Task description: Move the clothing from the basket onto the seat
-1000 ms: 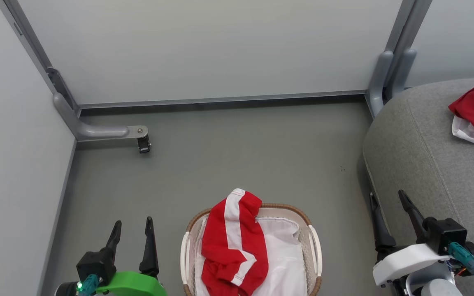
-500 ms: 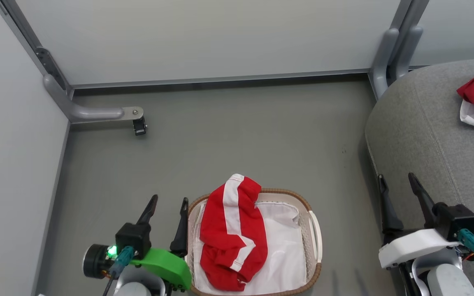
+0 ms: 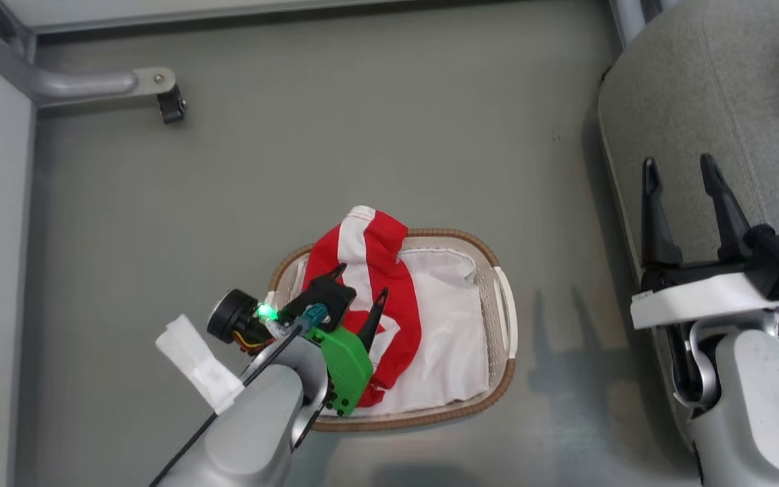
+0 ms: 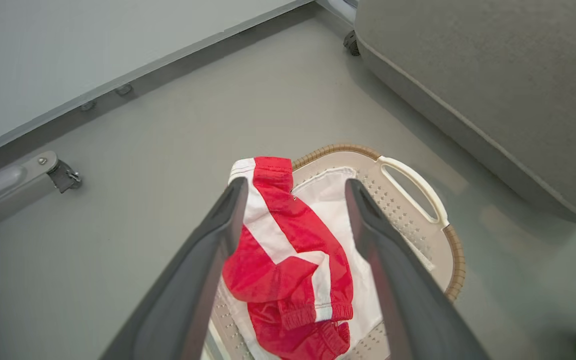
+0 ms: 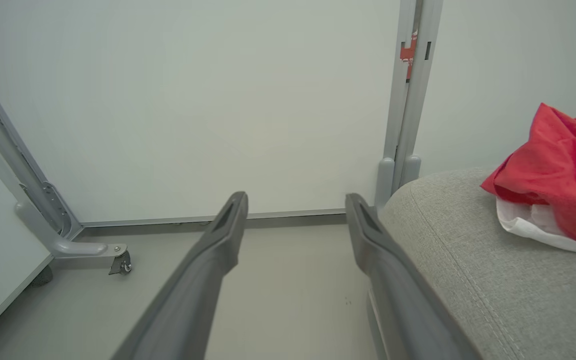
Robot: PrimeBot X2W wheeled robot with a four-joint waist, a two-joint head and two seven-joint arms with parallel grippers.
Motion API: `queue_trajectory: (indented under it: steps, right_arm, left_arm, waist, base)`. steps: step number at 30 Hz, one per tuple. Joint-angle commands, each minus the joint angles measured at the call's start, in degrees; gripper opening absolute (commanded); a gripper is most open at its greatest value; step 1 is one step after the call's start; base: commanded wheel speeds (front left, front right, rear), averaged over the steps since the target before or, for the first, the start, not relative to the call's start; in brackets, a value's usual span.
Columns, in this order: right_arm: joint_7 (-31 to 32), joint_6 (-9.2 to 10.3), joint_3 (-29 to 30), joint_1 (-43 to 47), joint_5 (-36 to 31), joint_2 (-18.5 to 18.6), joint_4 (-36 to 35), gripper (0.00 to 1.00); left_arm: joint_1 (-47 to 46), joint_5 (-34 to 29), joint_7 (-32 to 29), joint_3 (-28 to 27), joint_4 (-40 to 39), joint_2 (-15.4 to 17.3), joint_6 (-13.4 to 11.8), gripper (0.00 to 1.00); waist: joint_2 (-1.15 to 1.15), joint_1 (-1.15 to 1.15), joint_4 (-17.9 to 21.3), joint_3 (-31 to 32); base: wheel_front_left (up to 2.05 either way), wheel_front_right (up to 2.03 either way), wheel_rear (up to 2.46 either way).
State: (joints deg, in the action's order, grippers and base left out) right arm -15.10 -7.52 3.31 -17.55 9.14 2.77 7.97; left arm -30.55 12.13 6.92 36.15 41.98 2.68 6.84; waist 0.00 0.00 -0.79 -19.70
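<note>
One red garment (image 3: 362, 247) with a white stripe lies in the left half of the basket (image 3: 460, 235), draped over its far rim; the white lining shows beside it. My left gripper (image 3: 362, 281) hangs open just above this garment, whose red cloth (image 4: 288, 245) appears between and beyond the fingers in the left wrist view. A second red garment (image 5: 563, 170) with white cloth under it rests on the grey seat (image 3: 700, 81). My right gripper (image 3: 676, 162) is open and holds nothing, over the seat's left edge.
Pale partition walls close the far and left sides of the grey floor. A metal foot with a castor (image 3: 159, 91) juts out at the far left. The basket's white handle (image 4: 413, 185) faces the seat (image 4: 493, 75).
The head camera has tipped downward, shifting the whole picture. My left gripper has swung from the floor left of the basket to over the red garment inside it. The right gripper stays open.
</note>
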Motion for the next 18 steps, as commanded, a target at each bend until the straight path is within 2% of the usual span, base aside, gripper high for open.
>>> queue_trajectory:
  steps: [1,5,10,18]
  right_arm:
    - [-0.1,0.07,-0.1,-2.0,0.6,0.2,-0.7,1.00]
    - [-0.1,0.07,-1.0,-6.4,1.5,0.2,-2.4,1.00]
    - [-0.1,0.07,-2.2,-11.0,3.0,0.2,-4.7,1.00]
    - [-0.1,0.06,-2.9,-15.5,4.7,0.1,-9.2,1.00]
  left_arm:
    - [-2.4,-0.8,-0.7,1.0,1.5,0.4,0.2,1.00]
    - [-7.5,-1.9,-2.2,3.8,7.9,0.4,0.2,1.00]
    - [-11.5,-2.4,-2.0,4.6,14.5,0.4,-0.4,1.00]
    - [-16.1,-3.1,-1.5,6.0,21.7,0.4,-1.4,1.00]
  waist:
    - [0.00,0.00,6.3,-12.4]
    - [0.00,0.00,9.8,-19.1]
    - [0.00,0.00,13.2,-25.4]
    - [0.00,0.00,16.3,-31.8]
  base:
    - [0.00,0.00,0.00]
    - [0.00,0.00,0.00]
    - [0.00,0.00,0.00]
    - [0.00,0.00,0.00]
